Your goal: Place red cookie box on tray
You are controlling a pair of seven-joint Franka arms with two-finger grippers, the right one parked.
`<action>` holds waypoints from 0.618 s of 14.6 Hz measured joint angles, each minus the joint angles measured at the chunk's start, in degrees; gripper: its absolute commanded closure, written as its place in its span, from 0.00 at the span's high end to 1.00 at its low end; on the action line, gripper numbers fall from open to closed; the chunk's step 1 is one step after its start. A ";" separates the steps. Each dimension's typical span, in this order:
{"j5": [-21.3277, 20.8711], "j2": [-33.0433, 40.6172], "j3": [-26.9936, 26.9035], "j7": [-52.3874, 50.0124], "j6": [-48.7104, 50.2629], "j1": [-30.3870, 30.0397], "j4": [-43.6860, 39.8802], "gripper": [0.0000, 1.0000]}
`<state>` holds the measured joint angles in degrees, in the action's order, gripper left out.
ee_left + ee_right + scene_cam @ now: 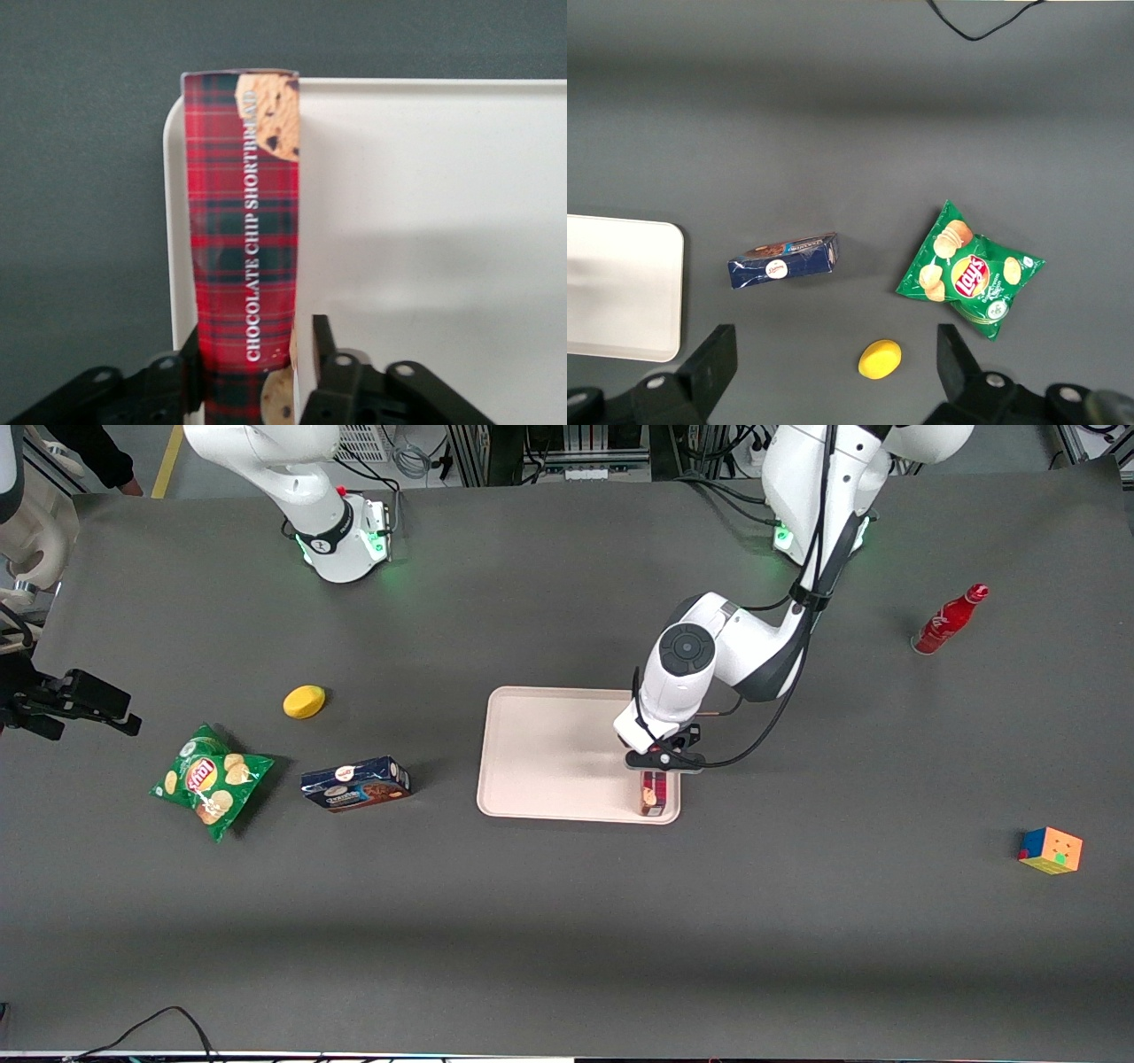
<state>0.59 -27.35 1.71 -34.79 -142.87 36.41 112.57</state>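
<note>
Red cookie box [241,221] lies on tray [425,221] along its edge nearest the working arm's end | my gripper [252,372] above it, fingers opening at its sides

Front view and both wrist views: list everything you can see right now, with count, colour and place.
red cookie box: 1, red plaid, over the tray's edge toward the working arm's end, between the end effector's fingers.
tray: 1, pale pinkish-beige, mid-table.
dark blue cookie box: 1, dark blue, beside the tray toward the parked arm's end.
Lay's chips bag: 1, green, beside the blue box, farther toward the parked arm's end.
lemon: 1, yellow, farther from the front camera than the blue box.
red bottle: 1, red, upright, toward the working arm's end.
Rubik's cube: 1, multicoloured, toward the working arm's end.
end effector: 1, black, opening around the red cookie box.
</note>
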 measured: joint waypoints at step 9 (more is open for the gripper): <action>-0.02 3.93 -2.32 2.07 9.70 -1.33 -5.38 1.00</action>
<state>0.57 -23.42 -0.61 -32.72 -133.17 35.08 107.19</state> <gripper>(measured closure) 0.000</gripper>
